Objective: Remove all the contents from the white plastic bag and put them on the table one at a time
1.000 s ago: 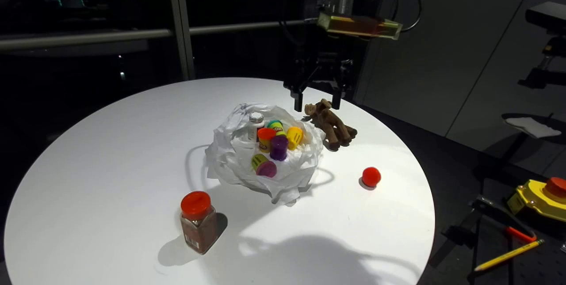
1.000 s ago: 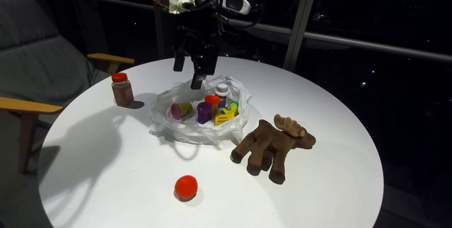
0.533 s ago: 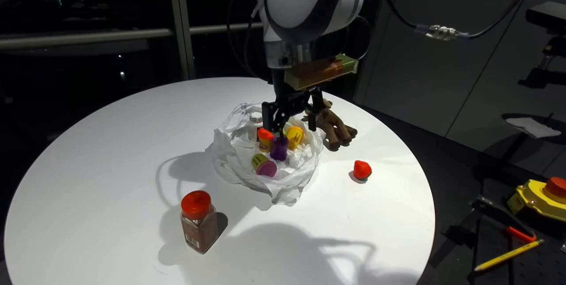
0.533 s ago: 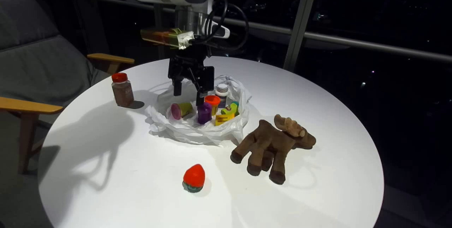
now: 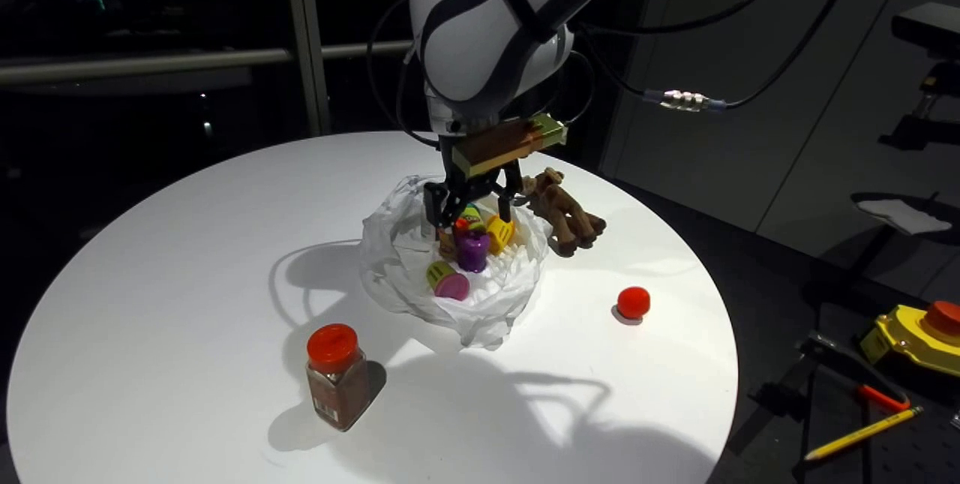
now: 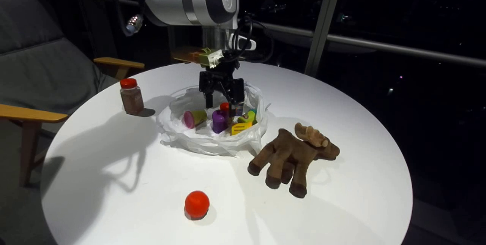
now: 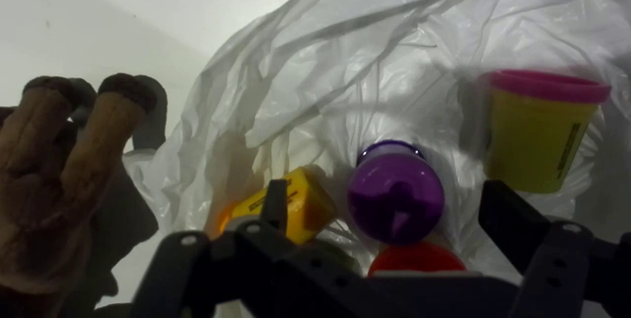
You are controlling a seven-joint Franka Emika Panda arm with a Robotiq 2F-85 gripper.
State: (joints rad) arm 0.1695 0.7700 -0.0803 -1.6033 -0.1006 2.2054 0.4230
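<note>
Hanging over the open mouth of a white plastic bag (image 6: 205, 145), a robot's gripper (image 7: 384, 204) holds its fingers (image 7: 277, 204) spread wide above a round white table (image 5: 187, 259). A purple tub (image 7: 394, 197) shows between the two fingers in the wrist view, its round lid facing up; whether a finger touches any of the contents cannot be told. Crowded near it inside the bag are a red-topped tub (image 7: 416, 259), a tilted yellow tub (image 7: 308, 204) and a green tub (image 6: 247, 117) by the bag's wall, while a pink-lidded tub (image 7: 537, 135) lies on its side a little apart. Out on the table, a brown toy moose (image 6: 292, 154) sprawls just beside the bag. A red-lidded jar (image 5: 341, 390) with brown filling stands upright, apart from the bag, and a red toy (image 6: 197, 204) rests well apart from the jar in both exterior views. A grey chair (image 6: 45, 55) with wooden arms stands past the table's edge in an exterior view.
</note>
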